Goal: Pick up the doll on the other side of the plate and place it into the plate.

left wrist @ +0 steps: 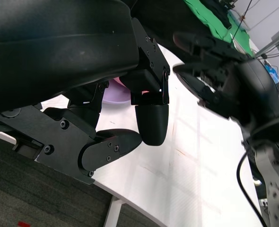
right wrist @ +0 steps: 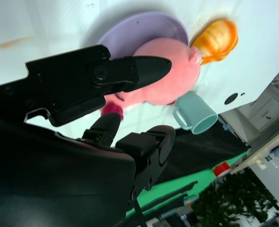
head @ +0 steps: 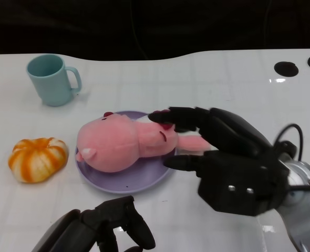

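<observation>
A pink plush doll [head: 118, 147] lies on its side in the lilac plate [head: 128, 185] at the table's middle, its legs pointing toward my right hand [head: 223, 152]. That hand reaches in from the right with its fingers spread. The upper fingers lie over the doll's red-tipped foot and the thumb hovers low by the plate's rim, off the doll. The right wrist view shows the doll [right wrist: 170, 80] on the plate [right wrist: 144, 28] beyond my spread fingers [right wrist: 130, 71]. My left hand [head: 102, 228] hovers at the near edge, fingers curled in with nothing in them.
An orange-and-white pumpkin toy [head: 38, 159] sits left of the plate. A teal mug [head: 52, 80] stands at the back left. Two black round holes [head: 286, 68] mark the table's far right. The table's far edge borders a dark background.
</observation>
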You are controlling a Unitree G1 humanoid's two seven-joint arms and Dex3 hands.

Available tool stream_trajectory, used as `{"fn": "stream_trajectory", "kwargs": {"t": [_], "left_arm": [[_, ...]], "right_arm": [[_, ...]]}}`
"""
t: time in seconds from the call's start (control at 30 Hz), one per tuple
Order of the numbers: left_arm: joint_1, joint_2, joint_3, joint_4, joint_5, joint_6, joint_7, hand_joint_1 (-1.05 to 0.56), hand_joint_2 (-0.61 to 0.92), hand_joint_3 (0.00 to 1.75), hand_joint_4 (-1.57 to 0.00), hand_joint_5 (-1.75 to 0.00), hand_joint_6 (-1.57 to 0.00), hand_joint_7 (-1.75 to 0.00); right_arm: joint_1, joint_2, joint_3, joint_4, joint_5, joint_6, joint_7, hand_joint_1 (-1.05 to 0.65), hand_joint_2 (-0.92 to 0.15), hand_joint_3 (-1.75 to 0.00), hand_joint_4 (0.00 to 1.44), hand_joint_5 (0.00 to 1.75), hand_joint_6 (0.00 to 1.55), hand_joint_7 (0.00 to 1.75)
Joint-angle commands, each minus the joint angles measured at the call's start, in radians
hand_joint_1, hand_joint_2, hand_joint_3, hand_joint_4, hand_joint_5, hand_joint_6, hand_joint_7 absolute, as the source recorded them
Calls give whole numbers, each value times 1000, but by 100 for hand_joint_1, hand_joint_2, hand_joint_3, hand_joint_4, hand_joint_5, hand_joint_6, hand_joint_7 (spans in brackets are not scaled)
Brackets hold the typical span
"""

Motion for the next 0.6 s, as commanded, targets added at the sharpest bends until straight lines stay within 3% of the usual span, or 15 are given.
{"fn": "stream_trajectory", "kwargs": {"t": [0.03, 0.07, 0.13, 0.2, 0.27, 0.37, 0.47, 0.6], "left_arm": [[-5, 13, 12, 8, -9, -3, -7, -24, 69, 84, -69, -175, -62, -129], [-6, 14, 13, 10, -10, -6, -6, -24, 69, 84, -70, -175, -62, -129], [-9, 16, 14, 13, -13, -9, -6, -23, 69, 84, -70, -175, -62, -129], [-14, 18, 13, 11, -13, -6, -8, -23, 69, 83, -70, -175, -63, -129], [-16, 18, 11, 9, -11, -2, -6, -23, 69, 83, -70, -175, -63, -129], [-18, 16, 14, 12, -15, -4, -3, -22, 68, 85, -70, -175, -63, -130], [-20, 18, 20, 20, -18, -16, -2, -22, 66, 89, -69, -175, -63, -131], [-24, 25, 31, 25, -23, -20, -8, -23, 66, 90, -66, -173, -62, -130]], "right_arm": [[70, 5, -46, -77, 60, 45, 1, -50, -92, -18, 43, 108, 61, 30], [86, 4, -54, -94, 73, 54, 0, -45, -92, -16, 47, 119, 64, 34], [116, -1, -73, -127, 104, 67, 4, -42, -92, -16, 49, 125, 65, 36], [161, -17, -106, -176, 143, 74, 15, -31, -92, -17, 49, 134, 62, 54], [203, -36, -137, -225, 174, 89, 28, -21, -91, -22, 51, 133, 56, 73], [260, -61, -188, -291, 224, 115, 48, -9, -64, -81, 57, 137, 57, 93], [302, -85, -230, -353, 267, 167, 66, -3, -55, -103, 66, 144, 67, 108], [361, -138, -281, -441, 302, 218, 92, 3, -45, -118, 75, 150, 77, 114]]}}
